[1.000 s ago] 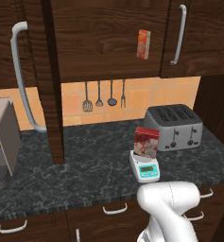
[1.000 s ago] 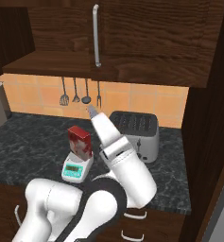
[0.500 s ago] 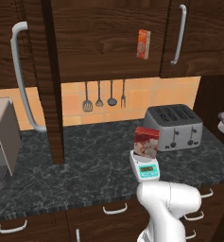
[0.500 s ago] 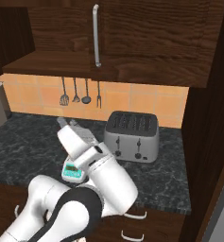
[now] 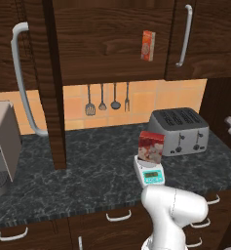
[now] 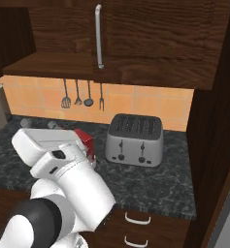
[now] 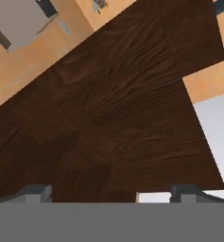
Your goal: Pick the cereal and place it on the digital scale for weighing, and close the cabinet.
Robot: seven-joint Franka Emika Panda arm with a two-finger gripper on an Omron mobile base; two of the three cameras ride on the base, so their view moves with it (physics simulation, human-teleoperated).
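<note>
one cereal (image 5: 150,147) box, red with a pale picture on its front, stands upright on the digital scale (image 5: 149,175) near the front edge of the dark marbled bench (image 5: 92,171). you can see the scale's teal panel facing you from the left base camera; from the right base camera the red box (image 6: 86,142) peeks out behind the white arm. just behind and to the right of it sits the grey toaster (image 5: 179,130), toward the back of the bench. a narrower orange-red box (image 5: 147,45) shows up against the cabinet (image 5: 107,39) front. the cabinet's left door (image 5: 52,88) stands swung out toward you, edge-on, its long curved handle (image 5: 20,78) on the outer face; the right door (image 5: 204,34) lies flat. four utensils (image 5: 107,97) hang on the orange tile below. a grey appliance (image 5: 2,146) sits at the bench's left end. your end effector (image 7: 111,193) has its fingers (image 7: 35,193) spread wide apart, nothing between them, and it points at dark wood panelling.
</note>
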